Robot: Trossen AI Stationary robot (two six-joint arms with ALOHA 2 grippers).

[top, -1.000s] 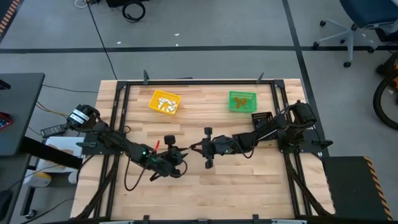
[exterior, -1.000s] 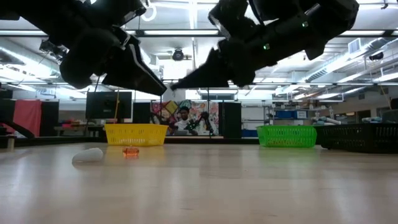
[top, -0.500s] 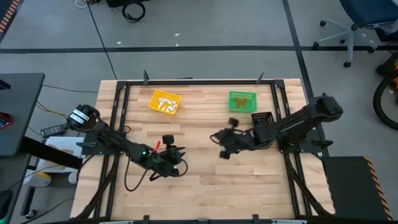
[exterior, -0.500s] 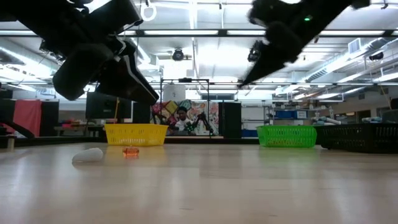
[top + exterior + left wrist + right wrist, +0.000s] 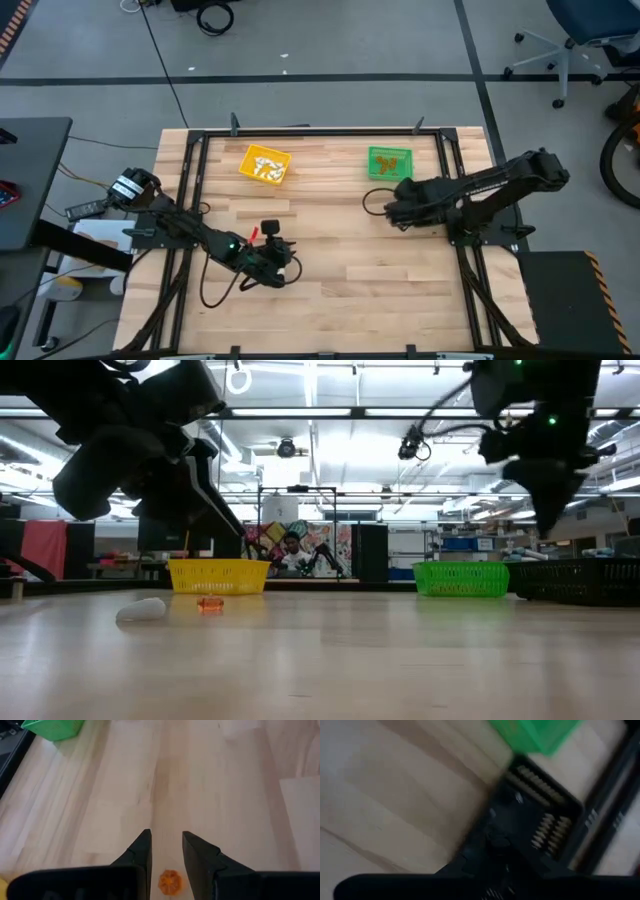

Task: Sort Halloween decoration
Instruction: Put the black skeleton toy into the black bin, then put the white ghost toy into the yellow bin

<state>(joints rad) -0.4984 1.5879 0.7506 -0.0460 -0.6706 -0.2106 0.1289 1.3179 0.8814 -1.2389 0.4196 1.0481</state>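
Left wrist view: left gripper (image 5: 166,851) hangs over the table (image 5: 215,795), fingers slightly apart, empty, an orange trinket (image 5: 169,882) lying between them. Right gripper (image 5: 392,203) near the green bin (image 5: 388,163); its grip I cannot tell

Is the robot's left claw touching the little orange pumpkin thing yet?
Apart. In the left wrist view the orange trinket lies on the wooden table in the gap between the left gripper's open fingers, wood showing on both sides.
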